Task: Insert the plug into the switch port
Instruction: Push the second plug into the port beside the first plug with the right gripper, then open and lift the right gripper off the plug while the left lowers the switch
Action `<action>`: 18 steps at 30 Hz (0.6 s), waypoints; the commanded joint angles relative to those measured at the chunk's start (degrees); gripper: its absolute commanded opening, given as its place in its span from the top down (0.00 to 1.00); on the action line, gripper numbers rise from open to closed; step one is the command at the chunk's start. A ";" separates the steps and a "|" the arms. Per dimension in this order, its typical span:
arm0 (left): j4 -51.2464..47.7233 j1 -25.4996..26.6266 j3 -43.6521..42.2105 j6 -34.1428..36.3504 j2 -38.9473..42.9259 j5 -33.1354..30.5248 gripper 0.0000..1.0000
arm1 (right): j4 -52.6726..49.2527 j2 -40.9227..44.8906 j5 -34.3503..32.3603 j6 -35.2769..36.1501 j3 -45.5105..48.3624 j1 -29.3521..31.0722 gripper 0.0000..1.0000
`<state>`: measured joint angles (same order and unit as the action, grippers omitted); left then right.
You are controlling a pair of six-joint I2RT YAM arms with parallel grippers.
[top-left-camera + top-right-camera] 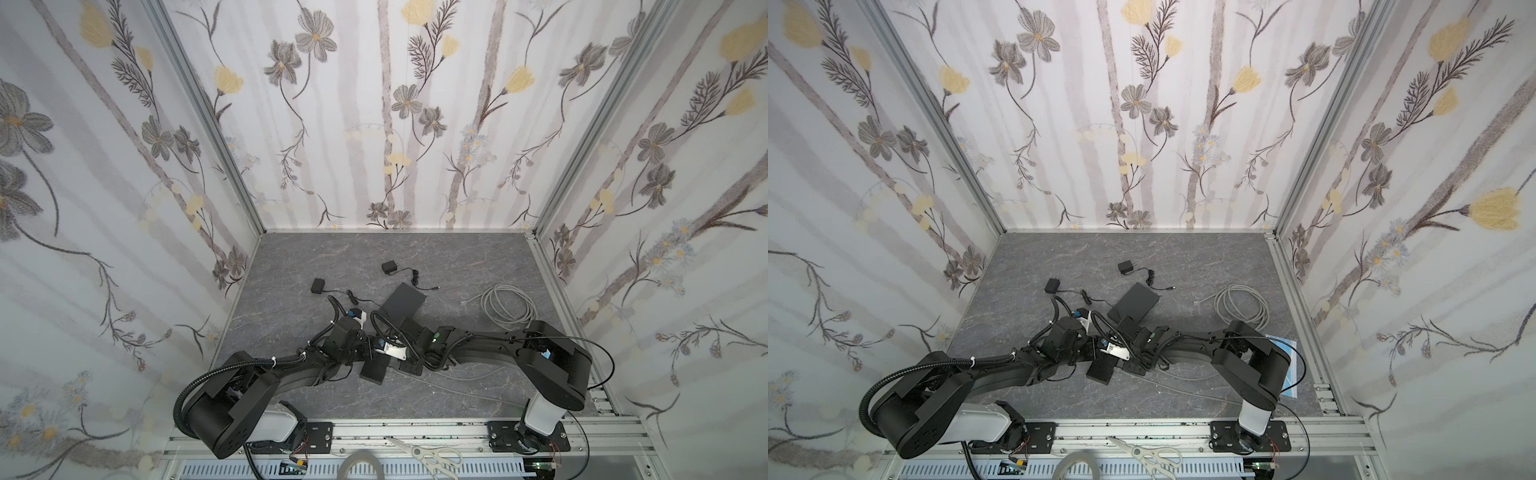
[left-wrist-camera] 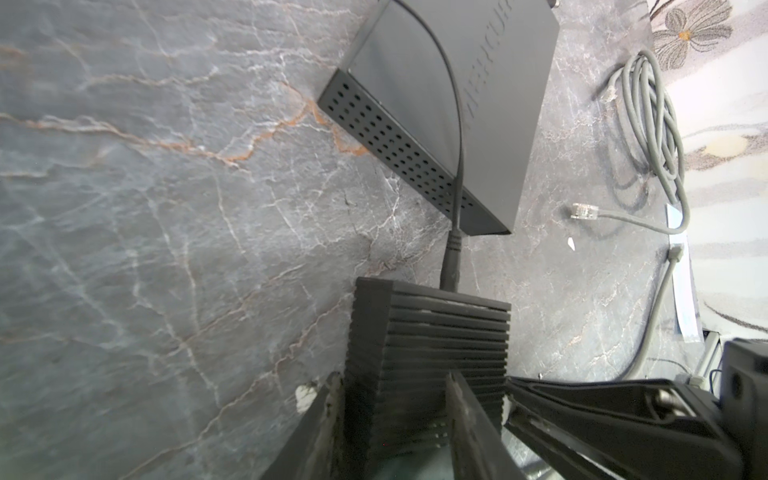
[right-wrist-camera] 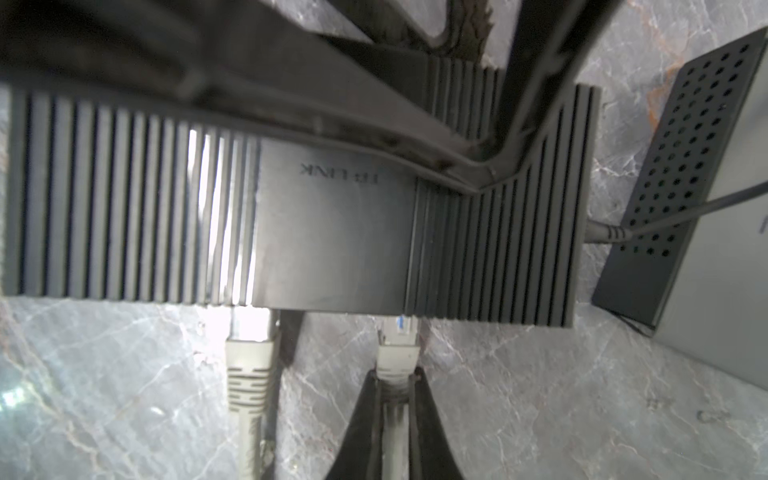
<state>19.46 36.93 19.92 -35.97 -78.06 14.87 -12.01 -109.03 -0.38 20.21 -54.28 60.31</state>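
Note:
The switch (image 3: 332,232) is a black ribbed TP-LINK box; both top views show it low between the two arms (image 1: 372,370) (image 1: 1100,370). My left gripper (image 2: 392,376) is shut on the switch (image 2: 428,332), one finger on each side. My right gripper (image 3: 397,376) is shut on the boot of a grey plug (image 3: 397,353). The plug's clear tip meets the switch's port edge; how deep it sits is hidden. A second grey plug (image 3: 249,345) sits in a neighbouring port. A black power lead (image 2: 451,257) enters the switch's far side.
A larger black box with a perforated side (image 1: 405,301) (image 2: 457,83) lies just beyond the switch. Two black power adapters (image 1: 318,286) (image 1: 389,267) lie further back. A grey cable coil (image 1: 509,307) lies at the right. Scissors (image 1: 432,455) rest on the front rail.

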 commanded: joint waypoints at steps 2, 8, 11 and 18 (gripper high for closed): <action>-4.42 2.29 0.20 -0.54 0.11 21.38 0.61 | 54.52 -0.52 5.82 4.46 -0.24 1.70 0.99; -14.07 2.05 2.32 -1.13 5.22 8.80 0.56 | 53.96 -0.46 0.61 -7.54 -0.06 -0.15 1.00; -20.85 1.58 5.19 -2.39 8.40 1.31 0.51 | 51.58 -0.05 -3.73 -10.12 0.53 -0.19 1.00; -40.02 -4.91 14.13 -2.15 12.28 -14.34 0.40 | 45.71 1.01 -7.09 -13.70 2.45 0.06 1.00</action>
<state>-12.36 34.35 31.99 -37.91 -66.65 3.22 15.81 -109.08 -9.37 10.94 -51.79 59.90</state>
